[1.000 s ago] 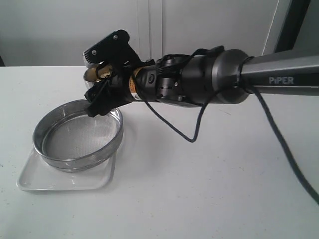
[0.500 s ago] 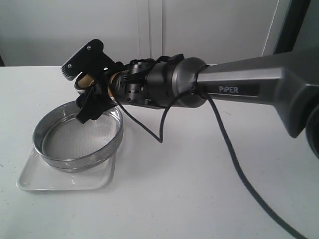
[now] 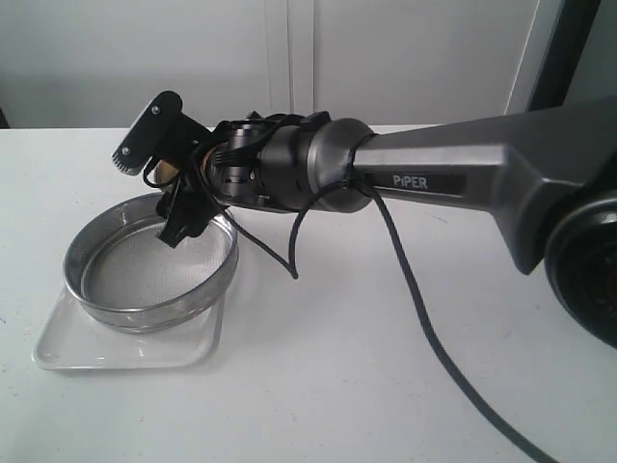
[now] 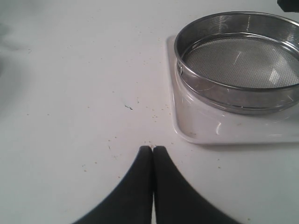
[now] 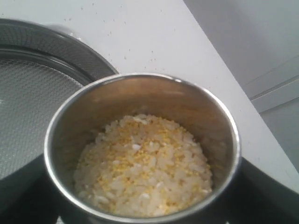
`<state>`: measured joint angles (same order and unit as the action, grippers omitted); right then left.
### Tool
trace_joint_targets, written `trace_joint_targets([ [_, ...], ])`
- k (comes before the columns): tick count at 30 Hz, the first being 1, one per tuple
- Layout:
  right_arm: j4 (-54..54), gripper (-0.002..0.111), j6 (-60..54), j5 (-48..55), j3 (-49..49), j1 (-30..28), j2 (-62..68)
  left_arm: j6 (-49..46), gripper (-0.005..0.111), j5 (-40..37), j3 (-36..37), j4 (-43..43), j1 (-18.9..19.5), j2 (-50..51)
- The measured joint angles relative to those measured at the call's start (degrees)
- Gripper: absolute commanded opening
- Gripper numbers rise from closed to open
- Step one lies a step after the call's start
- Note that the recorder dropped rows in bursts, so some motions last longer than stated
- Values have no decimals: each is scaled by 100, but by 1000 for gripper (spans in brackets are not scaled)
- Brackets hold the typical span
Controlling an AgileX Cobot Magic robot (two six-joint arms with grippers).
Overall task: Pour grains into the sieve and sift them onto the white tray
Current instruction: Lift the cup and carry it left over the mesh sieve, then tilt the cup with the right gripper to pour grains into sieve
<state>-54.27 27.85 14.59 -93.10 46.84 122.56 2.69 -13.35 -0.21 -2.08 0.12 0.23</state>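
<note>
While the right claw (image 3: 164, 178) holds the steel cup (image 5: 140, 93) of grains (image 5: 145, 163) by the back rim of the sieve (image 3: 145, 309), it should tip slowly toward the middle, so nothing spills over the edge. The sieve sits on the white tray (image 3: 125, 349). The left claw (image 4: 153, 149) is shut, empty, off beside the tray, leaving open table (image 3: 318, 386) around.

A small steel cup (image 5: 154, 95) hangs above the white table (image 3: 318, 386).

The right arm (image 3: 453, 178) stretches level across to the left, wrist rolled over, its right gripper (image 3: 157, 188) clasping a steel cup (image 5: 154, 95). The left gripper (image 4: 152, 149) sits low, jaws pressed tight together.
</note>
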Motion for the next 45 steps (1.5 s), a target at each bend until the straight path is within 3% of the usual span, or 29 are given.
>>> trace_joint_targets([
  [25, -16, 0, -954, 126, -109, 0, 25, 0, 0, 0, 0, 0, 0, 0],
  [32, -16, 0, -1887, 268, -109, 61, 190, 0, 0, 0, 0, 0, 0, 0],
  [45, -607, 0, -2392, 568, -341, 187, 333, 0, 0, 0, 0, 0, 0, 0],
])
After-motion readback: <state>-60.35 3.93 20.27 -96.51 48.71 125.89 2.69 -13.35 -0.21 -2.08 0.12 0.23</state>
